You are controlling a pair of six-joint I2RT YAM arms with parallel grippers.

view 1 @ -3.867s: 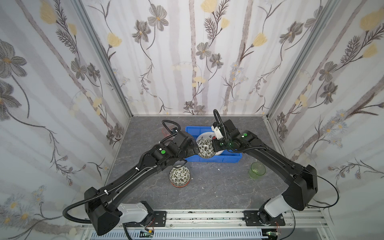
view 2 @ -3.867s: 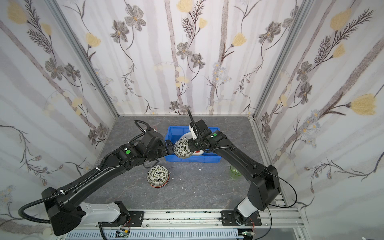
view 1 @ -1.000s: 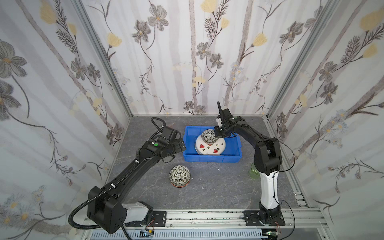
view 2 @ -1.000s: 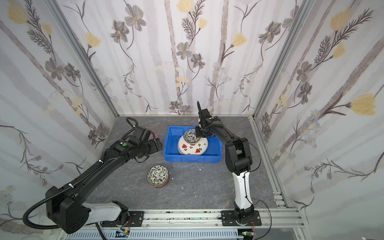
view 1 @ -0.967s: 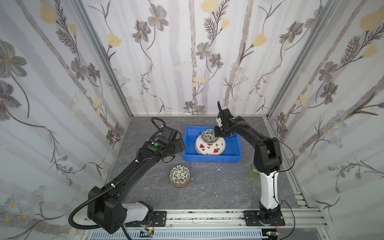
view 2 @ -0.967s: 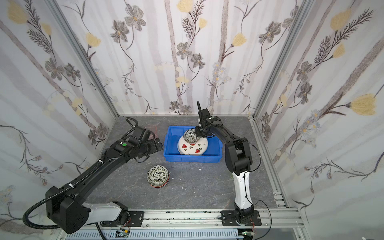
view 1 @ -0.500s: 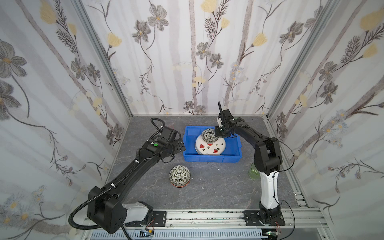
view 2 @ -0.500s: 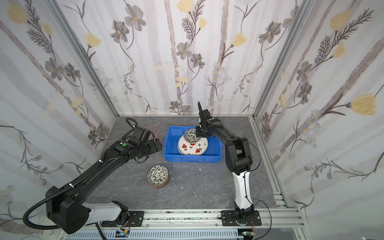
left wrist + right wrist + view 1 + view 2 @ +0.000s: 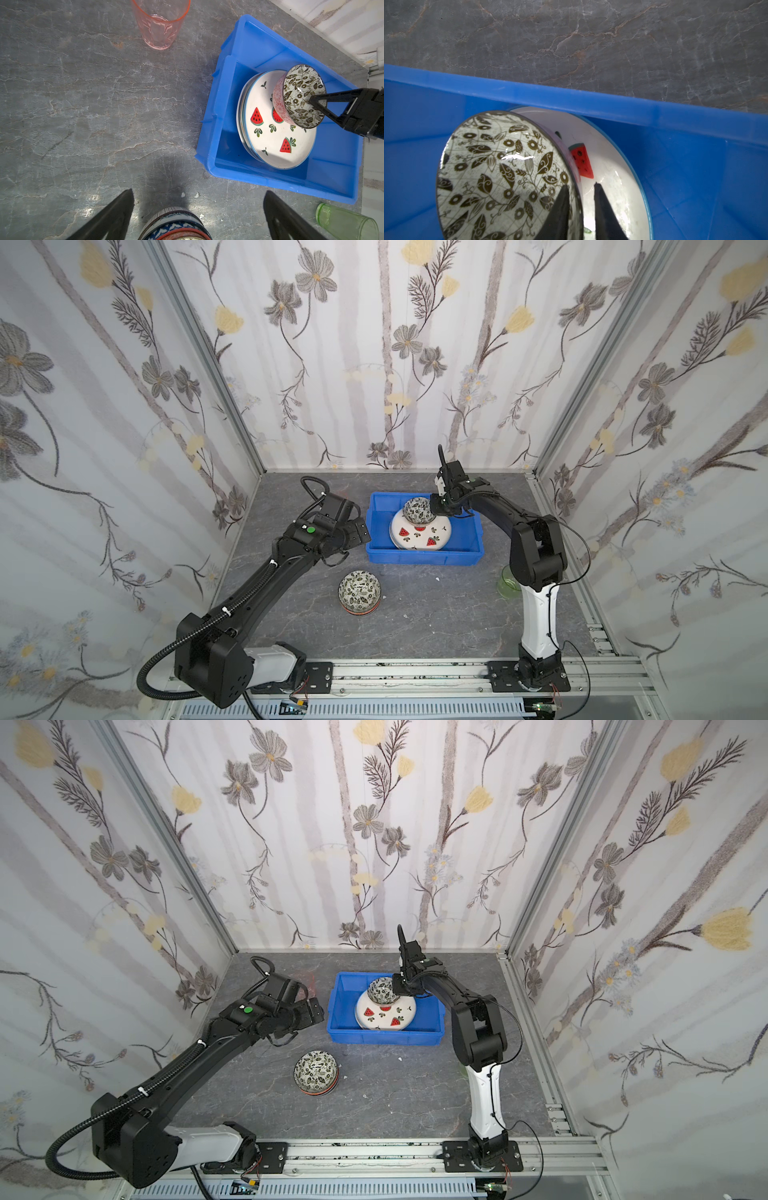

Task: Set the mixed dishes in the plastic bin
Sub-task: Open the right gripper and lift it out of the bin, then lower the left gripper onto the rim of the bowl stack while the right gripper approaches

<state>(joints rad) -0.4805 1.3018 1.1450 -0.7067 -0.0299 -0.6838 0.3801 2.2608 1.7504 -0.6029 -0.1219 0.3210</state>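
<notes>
Dishes partly binned. Grey marble-look table (image 9: 415,626) carried everything. Left arm (image 9: 257,585) reached in from the near left and right arm (image 9: 536,556) from the near right, elbow up.

Blue plastic bin (image 9: 424,559) (image 9: 384,1036) sat toward the back, mid-table. Inside it was a plate stack with the watermelon plate (image 9: 428,538) (image 9: 276,143) on top.

Bowl stack (image 9: 359,593) (image 9: 316,1072) stood on the table in front of the bin, off to the left and close to its front-left corner. Its top bowl was leaf-patterned; the left wrist view showed blue-white and red edges below.

Leaf bowl (image 9: 417,508) (image 9: 500,174), black-white inside and pink outside, rested on the far part of the watermelon plate. Right gripper (image 9: 434,506) (image 9: 581,184) straddled its rim, one finger inside and one outside. Jaws were narrowly parted, with a visible gap between rim and outer finger, so no clamp.

Left gripper (image 9: 360,532) (image 9: 198,191) hung just beside the bin's left wall, jaws wide, nothing between them.

Green cup (image 9: 506,584) was on the table right of the bin, partly behind the right arm. Pink cup (image 9: 160,22) showed clearly only in the left wrist view, on the table, apart from the bin.
</notes>
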